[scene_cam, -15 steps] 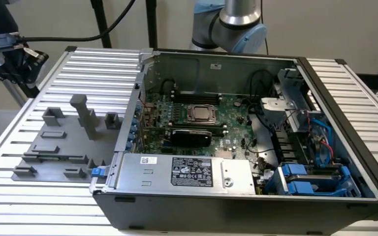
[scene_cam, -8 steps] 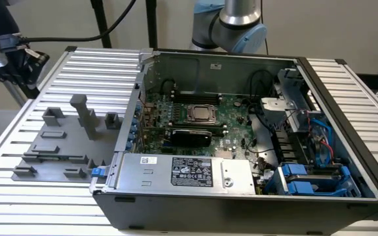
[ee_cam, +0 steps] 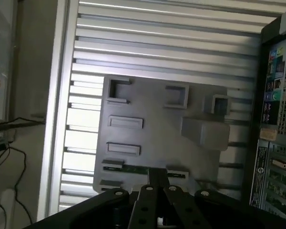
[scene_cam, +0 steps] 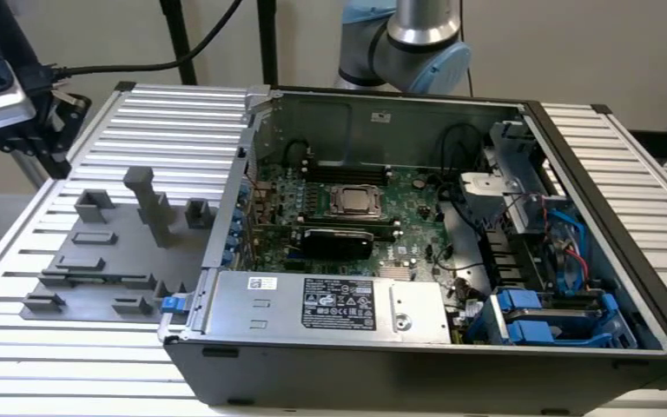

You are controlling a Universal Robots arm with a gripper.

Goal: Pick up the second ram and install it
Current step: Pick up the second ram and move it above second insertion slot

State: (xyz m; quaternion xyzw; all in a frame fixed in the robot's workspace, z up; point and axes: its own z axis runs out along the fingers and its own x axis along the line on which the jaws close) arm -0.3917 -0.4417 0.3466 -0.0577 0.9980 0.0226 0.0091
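**Step in hand: approach for pick-up.**

1. Position of the workpiece. The second ram [ee_cam: 133, 168] lies on its long edge in a low seat of the gray fixture plate [ee_cam: 157, 143], between two small gray clips. It sits directly ahead of the jaws and clear of them, with no contact. It is not yet lifted and not yet in the computer case [scene_cam: 426, 365].

2. Position of the tool. The gripper [ee_cam: 156, 179] hangs above the fixture plate, over the edge where the stick is seated. The tall gray blocks of the fixture stand farther out ahead of the jaws, beyond the stick. The case stands off to one side of the jaws, well apart from them.

3. State of the jaws. The jaws are closed. They hold nothing.

4. Destination. The motherboard [scene_cam: 403, 187] lies in the open case. Its long dark memory slots run beside the processor socket, well apart from the jaws.

5. Requirements of the grasp (judgement). The stick is thin and sits low between its clips. The jaws must therefore stand parallel to its flat faces and centred along its length. The descent must be straight, so that the clips on either side are not struck. The grip must fall on the board's faces and upper edge, leaving the contact edge free.
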